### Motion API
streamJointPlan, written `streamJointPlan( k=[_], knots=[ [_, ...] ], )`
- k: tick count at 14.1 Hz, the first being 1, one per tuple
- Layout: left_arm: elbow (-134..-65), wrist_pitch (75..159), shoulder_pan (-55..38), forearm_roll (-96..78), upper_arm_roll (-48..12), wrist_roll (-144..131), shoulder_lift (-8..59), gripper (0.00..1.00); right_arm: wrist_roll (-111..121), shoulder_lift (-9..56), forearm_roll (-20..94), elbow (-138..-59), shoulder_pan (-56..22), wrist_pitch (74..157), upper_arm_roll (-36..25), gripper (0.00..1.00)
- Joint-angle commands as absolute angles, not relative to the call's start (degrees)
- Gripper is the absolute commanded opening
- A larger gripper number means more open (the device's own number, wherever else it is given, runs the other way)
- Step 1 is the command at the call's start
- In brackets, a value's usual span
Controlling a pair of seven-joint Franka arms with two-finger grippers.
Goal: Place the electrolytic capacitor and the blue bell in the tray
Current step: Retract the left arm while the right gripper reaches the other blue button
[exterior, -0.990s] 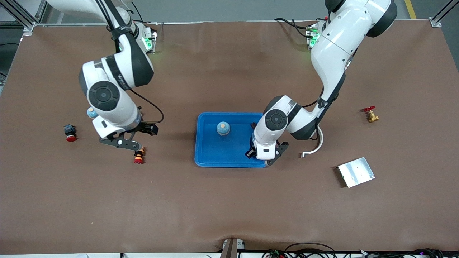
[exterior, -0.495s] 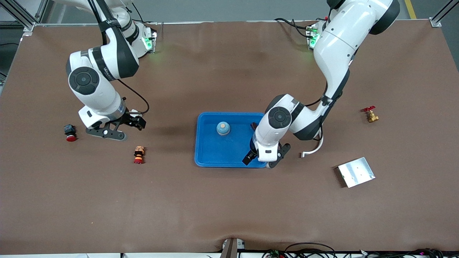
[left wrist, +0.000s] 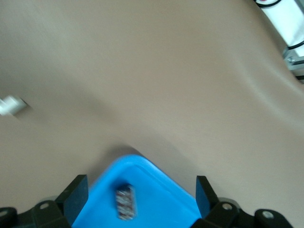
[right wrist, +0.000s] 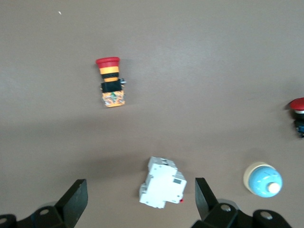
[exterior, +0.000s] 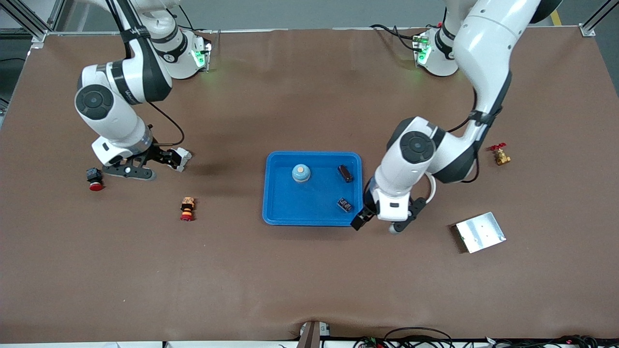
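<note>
The bright-blue tray (exterior: 280, 203) lies mid-table. In it stand a blue bell (exterior: 301, 173) and two small dark parts: one (exterior: 345, 173) by the rim toward the left arm's end, and a marked block near the corner. The marked block also shows in the left wrist view (left wrist: 125, 202), as does the tray (left wrist: 161, 204). My left gripper (exterior: 378, 224) is open and empty above that tray corner (left wrist: 140, 183). My right gripper (exterior: 140, 166) is open and empty (right wrist: 139, 190) over a white circuit breaker (right wrist: 161, 183). A second blue bell (right wrist: 262, 180) stands beside the breaker.
A red-and-yellow push button (exterior: 187, 209) and a black-and-red button (exterior: 94, 179) lie toward the right arm's end. A brass valve (exterior: 499, 154), a silver plate (exterior: 480, 232) and a white curved piece (exterior: 429, 191) lie toward the left arm's end.
My left gripper has let the dark marked block go into the tray and moved off toward the left arm's end. My right gripper has moved toward the right arm's end, away from the red-and-yellow button.
</note>
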State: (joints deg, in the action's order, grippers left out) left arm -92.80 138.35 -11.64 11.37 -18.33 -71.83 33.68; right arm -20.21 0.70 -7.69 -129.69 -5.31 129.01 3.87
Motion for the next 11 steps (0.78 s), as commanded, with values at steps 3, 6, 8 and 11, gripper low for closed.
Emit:
streamJointPlan(
  k=[3,6,8,11],
  knots=[
    [-105.2,138.7,-4.9,11.5,-19.1,-52.2,24.7,1.0,-10.6,-6.5,-3.5,-140.3,0.5,134.7,4.7,1.0],
    [-110.1,138.7,0.5,11.5,-19.1,-38.3,20.4,1.0,-2.8,-7.3,-2.9,-145.2,5.2,139.3,4.7,1.0],
    [-110.4,137.8,4.4,11.3,-19.5,-30.6,19.2,1.0,1.8,-7.3,-2.9,-147.1,7.8,141.6,4.5,1.0],
    [-109.3,130.8,9.0,9.6,-19.9,-24.0,16.9,1.0,7.4,-7.4,-2.9,-149.5,11.4,143.5,4.3,1.0]
  ],
)
